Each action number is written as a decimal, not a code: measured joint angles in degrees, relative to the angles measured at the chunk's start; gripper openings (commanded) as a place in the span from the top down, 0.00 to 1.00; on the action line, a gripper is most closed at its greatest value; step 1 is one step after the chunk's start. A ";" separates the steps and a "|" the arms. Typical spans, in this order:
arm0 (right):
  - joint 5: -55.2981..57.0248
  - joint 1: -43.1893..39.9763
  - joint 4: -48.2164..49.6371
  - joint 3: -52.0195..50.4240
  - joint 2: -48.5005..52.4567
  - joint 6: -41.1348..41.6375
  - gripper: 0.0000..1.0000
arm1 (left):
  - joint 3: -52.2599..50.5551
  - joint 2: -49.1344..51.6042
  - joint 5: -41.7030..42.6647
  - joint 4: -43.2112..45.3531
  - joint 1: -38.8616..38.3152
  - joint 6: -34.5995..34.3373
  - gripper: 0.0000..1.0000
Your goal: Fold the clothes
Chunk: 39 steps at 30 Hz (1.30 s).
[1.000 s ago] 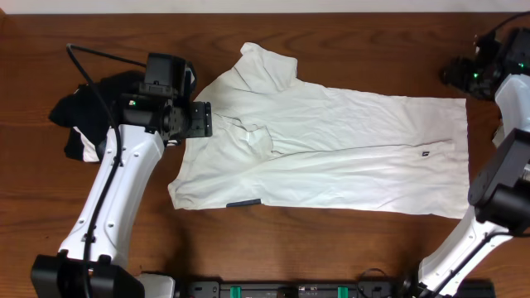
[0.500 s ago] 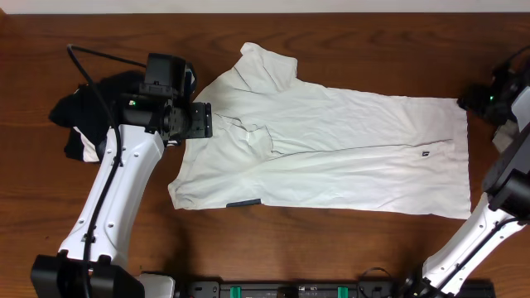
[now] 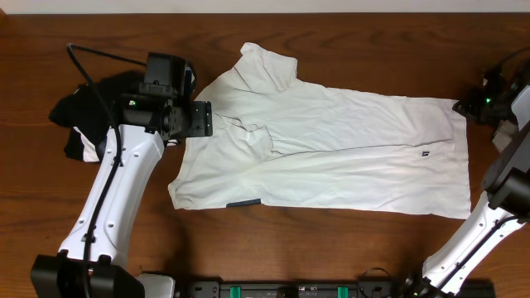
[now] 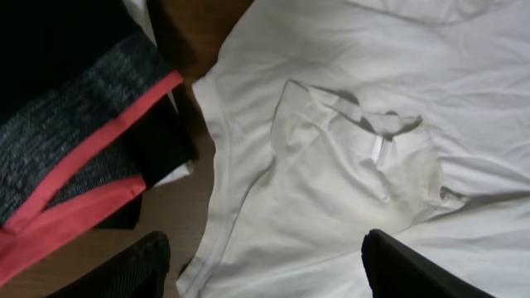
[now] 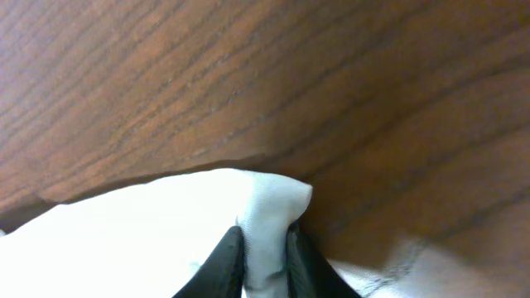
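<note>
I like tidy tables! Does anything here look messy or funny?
Yes. The white T-shirt lies a bit crooked, and its collar end is rumpled and folded over itself. Beside it, black clothes with a red band sit in a bunched heap. The right hand pinches one shirt corner into a little peak.

L arm (image 3: 116,190) is stretching to the collar end of the shirt (image 3: 331,149), L gripper (image 3: 199,118) hovering high above it, jaws wide apart, holding nothing. R arm (image 3: 505,190) is reaching to shirt's far hem corner, R gripper (image 5: 263,261) pinching it tight.
</note>
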 measured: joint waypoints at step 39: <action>-0.33 4.76 -23.08 -0.44 -18.88 -4.57 0.98 | 0.00 6.08 11.15 9.97 0.02 9.14 0.23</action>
